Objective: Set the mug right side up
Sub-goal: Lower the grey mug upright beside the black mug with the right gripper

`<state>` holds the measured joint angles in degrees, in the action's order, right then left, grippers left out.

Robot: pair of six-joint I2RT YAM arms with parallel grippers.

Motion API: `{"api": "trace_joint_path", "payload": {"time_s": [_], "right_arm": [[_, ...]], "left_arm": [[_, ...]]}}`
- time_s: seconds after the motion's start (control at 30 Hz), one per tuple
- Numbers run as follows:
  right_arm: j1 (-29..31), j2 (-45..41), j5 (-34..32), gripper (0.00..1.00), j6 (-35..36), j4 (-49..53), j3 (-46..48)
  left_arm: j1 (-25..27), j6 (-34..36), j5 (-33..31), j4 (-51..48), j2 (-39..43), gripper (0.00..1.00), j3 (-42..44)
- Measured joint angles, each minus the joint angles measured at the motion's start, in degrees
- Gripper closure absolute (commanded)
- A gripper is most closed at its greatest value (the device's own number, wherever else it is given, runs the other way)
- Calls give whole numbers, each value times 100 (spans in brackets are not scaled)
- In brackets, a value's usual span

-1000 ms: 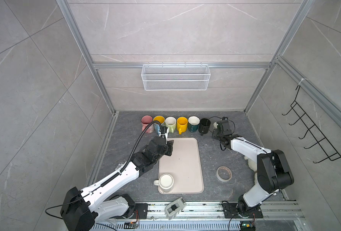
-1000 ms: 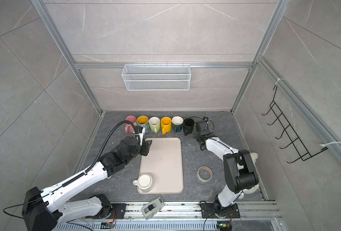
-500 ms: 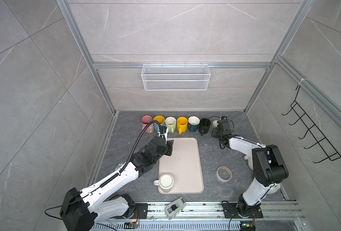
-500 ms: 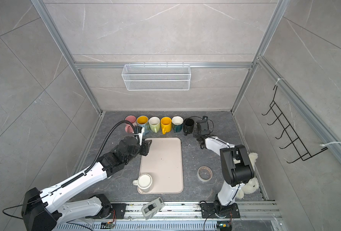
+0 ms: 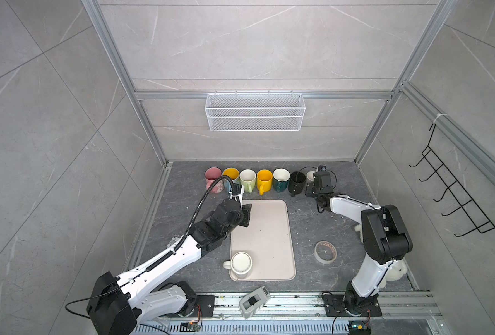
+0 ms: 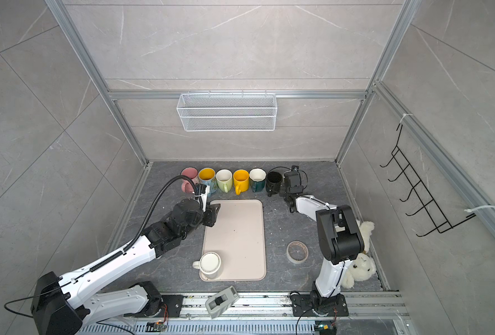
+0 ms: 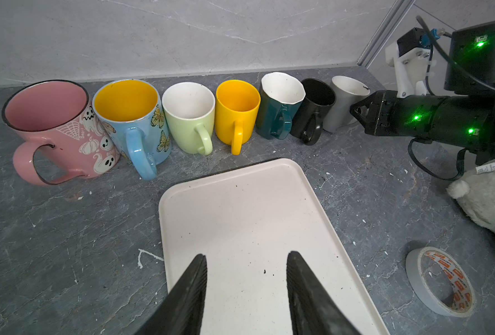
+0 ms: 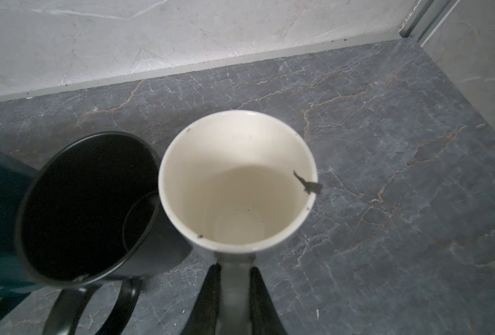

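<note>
A grey mug point(image 8: 237, 185) with a white inside stands mouth up at the right end of the mug row, beside the black mug point(image 8: 87, 203). My right gripper point(image 8: 234, 269) is shut on its handle. It also shows as the grey mug point(image 7: 343, 101) in the left wrist view, with the right gripper point(image 7: 356, 111) against its side. A cream mug point(image 5: 241, 262) stands on the beige tray point(image 5: 269, 232) near the front, flat base up. My left gripper point(image 7: 247, 255) hovers open and empty over the tray's far left corner, and appears as the left gripper point(image 5: 246, 216) in a top view.
Pink point(image 7: 49, 116), blue point(image 7: 130, 116), pale green point(image 7: 189, 116), yellow point(image 7: 236, 110) and dark teal point(image 7: 278, 104) mugs line the back wall, mouths up. A tape roll point(image 5: 325, 251) lies right of the tray. A white plush toy point(image 6: 359, 261) sits by the right arm's base. A wire basket point(image 5: 255, 111) hangs above.
The right arm has folded in and edged slightly toward the back wall with the grey mug in its grip. The left arm has not moved.
</note>
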<state>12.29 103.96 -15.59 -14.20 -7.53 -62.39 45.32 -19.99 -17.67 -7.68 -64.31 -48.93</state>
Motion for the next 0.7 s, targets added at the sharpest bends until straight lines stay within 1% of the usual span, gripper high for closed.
{"api": "trace_joint_path", "payload": {"time_s": [0.17,0.33,0.5,0.6,0.7], "right_arm": [[0,0,0,100,55,2,0],[0,0,0,89,55,7,0],[0,0,-2,82,52,11,2],[0,-2,-7,80,48,11,2],[0,-15,-24,73,28,-4,22]], "left_arm": [[0,-2,0,2,0,52,0],[0,-2,2,2,0,52,0],[2,-2,0,4,0,52,0],[0,-2,0,4,0,52,0],[0,-2,2,7,0,52,0]]}}
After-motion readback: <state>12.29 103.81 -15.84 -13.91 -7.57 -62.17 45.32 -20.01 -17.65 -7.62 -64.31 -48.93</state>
